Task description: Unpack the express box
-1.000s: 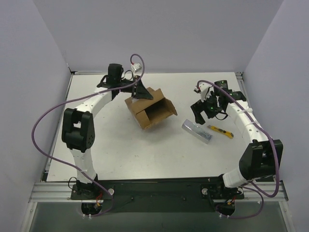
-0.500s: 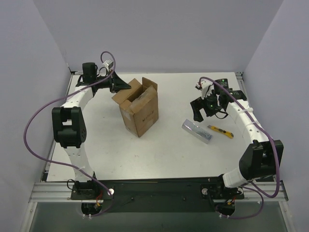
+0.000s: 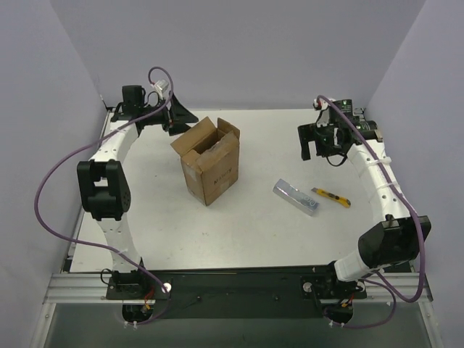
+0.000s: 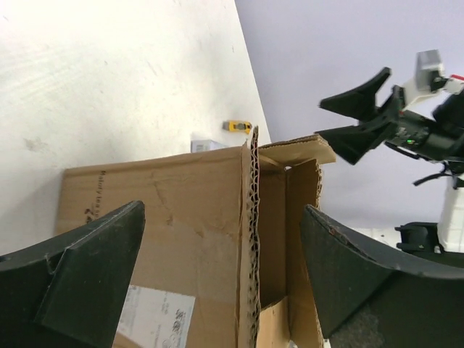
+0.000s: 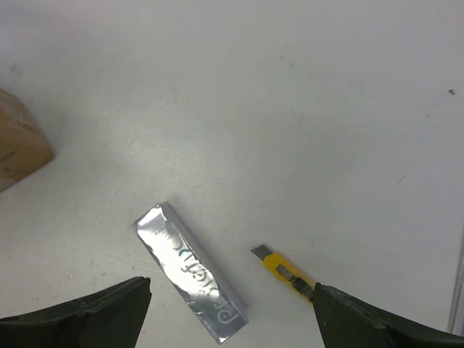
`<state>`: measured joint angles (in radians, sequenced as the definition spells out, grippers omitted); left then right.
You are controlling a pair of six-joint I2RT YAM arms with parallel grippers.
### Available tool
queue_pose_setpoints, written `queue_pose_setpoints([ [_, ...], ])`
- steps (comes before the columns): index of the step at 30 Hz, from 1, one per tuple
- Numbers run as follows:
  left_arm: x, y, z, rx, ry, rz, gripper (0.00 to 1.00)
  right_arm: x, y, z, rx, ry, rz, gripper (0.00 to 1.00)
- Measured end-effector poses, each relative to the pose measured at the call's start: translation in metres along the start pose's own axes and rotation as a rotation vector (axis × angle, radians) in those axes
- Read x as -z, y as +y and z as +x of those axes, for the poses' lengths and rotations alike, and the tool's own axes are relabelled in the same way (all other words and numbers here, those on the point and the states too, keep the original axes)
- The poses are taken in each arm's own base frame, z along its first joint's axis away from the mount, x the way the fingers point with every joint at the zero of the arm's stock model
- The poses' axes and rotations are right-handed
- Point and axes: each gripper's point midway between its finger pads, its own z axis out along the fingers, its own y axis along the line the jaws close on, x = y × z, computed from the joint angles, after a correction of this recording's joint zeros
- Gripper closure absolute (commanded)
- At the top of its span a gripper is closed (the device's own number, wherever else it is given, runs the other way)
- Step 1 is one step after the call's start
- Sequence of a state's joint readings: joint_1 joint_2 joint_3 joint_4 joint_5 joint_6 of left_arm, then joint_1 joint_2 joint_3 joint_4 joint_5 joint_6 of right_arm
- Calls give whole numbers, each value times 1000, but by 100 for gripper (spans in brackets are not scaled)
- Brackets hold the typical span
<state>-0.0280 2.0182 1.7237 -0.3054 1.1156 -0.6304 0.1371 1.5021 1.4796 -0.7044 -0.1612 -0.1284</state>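
On table (image 3: 239, 225) centre: express box (image 3: 210, 161) upright | white label (image 4: 156, 319), print illegible

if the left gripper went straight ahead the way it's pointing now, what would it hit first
Most likely the express box: in the left wrist view its corrugated flap edge sits centred ahead of the open left gripper, with nothing in front of it. How far off it is remains unclear.

Silvery packet (image 5: 191, 272) lies by yellow knife (image 5: 286, 270) (express box (image 5: 18, 145) at left).
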Motion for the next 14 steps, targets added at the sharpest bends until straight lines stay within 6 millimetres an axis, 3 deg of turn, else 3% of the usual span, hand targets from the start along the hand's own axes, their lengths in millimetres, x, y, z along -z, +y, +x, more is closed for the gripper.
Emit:
queue_pose_setpoints([
  [5, 27, -14, -36, -129, -83, -18, 3, 30, -22, -40, -78, -93, 131, 0],
  [9, 53, -43, -69, -366, -173, -93, 3, 41, -35, -62, -97, -136, 197, 0],
  [14, 94, -82, -91, -597, -296, -241, 3, 60, -43, -98, -113, -221, 227, 0],
])
